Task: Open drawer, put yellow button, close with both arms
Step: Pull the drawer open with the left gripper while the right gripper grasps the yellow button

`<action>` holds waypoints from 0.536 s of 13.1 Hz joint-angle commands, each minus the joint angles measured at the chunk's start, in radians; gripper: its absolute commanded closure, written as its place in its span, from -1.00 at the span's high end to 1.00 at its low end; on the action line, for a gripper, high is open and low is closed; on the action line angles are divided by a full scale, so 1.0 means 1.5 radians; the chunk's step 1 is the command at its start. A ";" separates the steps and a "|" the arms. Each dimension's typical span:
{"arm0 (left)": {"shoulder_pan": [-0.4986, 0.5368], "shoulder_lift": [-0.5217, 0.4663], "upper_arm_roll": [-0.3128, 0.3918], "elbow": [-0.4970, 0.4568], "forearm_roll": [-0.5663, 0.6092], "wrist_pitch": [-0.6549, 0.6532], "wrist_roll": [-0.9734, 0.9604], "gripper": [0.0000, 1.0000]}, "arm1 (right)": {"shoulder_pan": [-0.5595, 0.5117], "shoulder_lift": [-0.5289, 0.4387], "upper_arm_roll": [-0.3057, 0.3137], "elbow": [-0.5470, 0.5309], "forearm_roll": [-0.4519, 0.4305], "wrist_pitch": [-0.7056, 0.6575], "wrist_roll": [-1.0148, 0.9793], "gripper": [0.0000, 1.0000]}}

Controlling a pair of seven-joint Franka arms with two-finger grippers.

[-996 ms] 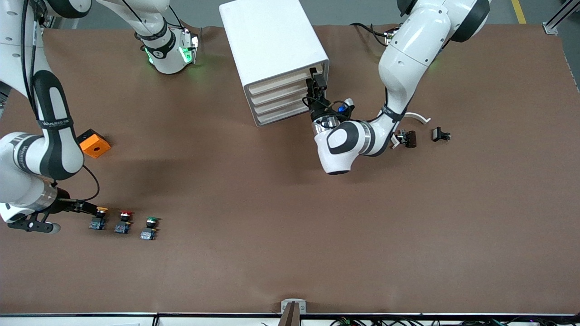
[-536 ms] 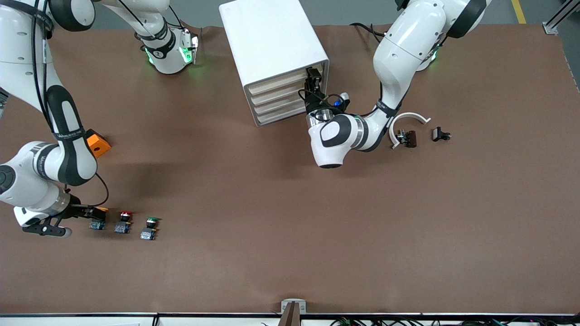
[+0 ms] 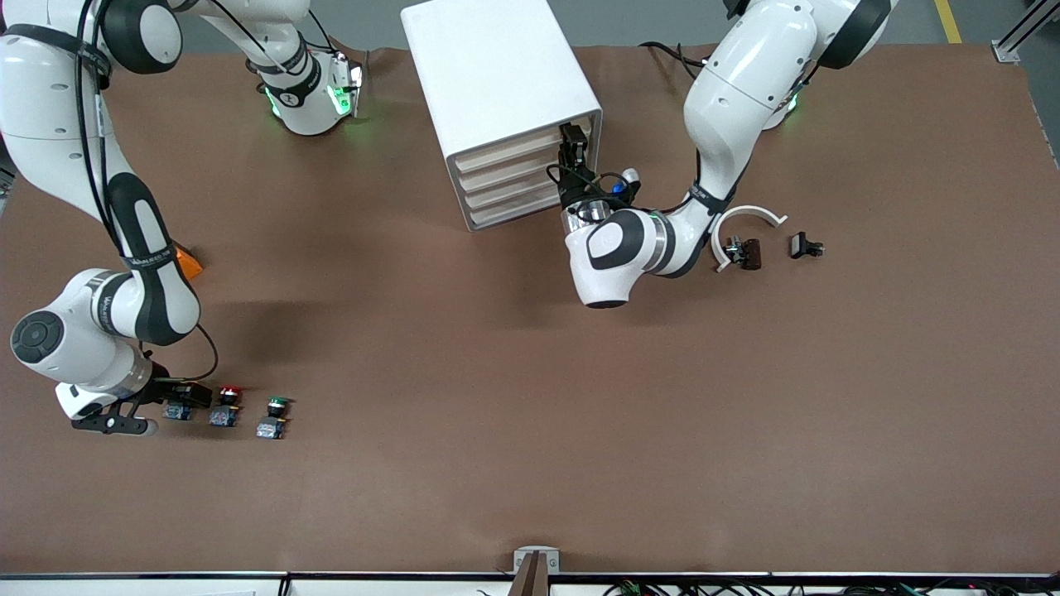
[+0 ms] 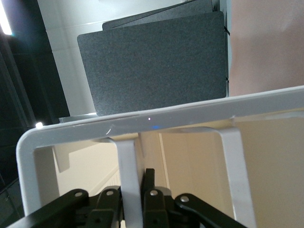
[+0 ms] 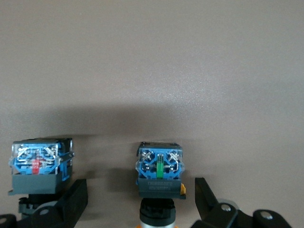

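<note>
The white cabinet (image 3: 497, 74) stands near the arms' bases, and its topmost drawer (image 3: 522, 149) sits pushed in. My left gripper (image 3: 573, 153) is at that drawer's corner toward the left arm's end. In the left wrist view the gripper (image 4: 137, 180) is shut on a white upright strip of the drawer (image 4: 127, 161). The yellow button (image 3: 175, 409) lies near the front camera at the right arm's end, its cap hidden under my right gripper (image 3: 189, 395). In the right wrist view the open gripper (image 5: 141, 190) straddles the button's blue base (image 5: 159, 172) without touching it.
The red-capped button (image 3: 225, 406) (image 5: 40, 166) lies close beside the yellow one, and the green-capped button (image 3: 274, 416) is past it. An orange block (image 3: 190, 263) shows partly under the right arm. A white curved piece (image 3: 749, 217) and two small dark parts (image 3: 743, 252) (image 3: 805, 245) lie beside the left arm.
My right gripper has slid over the yellow button, covering its cap. My left gripper moved in closer to the top drawer's corner, then shut on the drawer.
</note>
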 commanded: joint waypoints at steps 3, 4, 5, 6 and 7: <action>0.065 -0.013 0.009 0.015 -0.004 0.006 0.011 -0.80 | -0.012 0.025 0.002 0.036 0.000 -0.002 -0.032 1.00; 0.077 -0.013 0.009 0.024 -0.004 0.006 0.010 -0.79 | -0.012 0.027 0.002 0.036 0.001 -0.002 -0.030 1.00; 0.092 -0.011 0.009 0.034 -0.003 0.006 0.009 -0.79 | -0.013 0.028 0.002 0.037 0.002 -0.002 -0.028 1.00; 0.100 -0.008 0.009 0.049 -0.002 0.006 0.001 -0.79 | -0.016 0.028 0.002 0.037 0.002 -0.002 -0.027 1.00; 0.107 -0.006 0.009 0.054 -0.001 0.006 -0.010 -0.79 | -0.016 0.029 0.002 0.037 0.011 -0.003 -0.027 1.00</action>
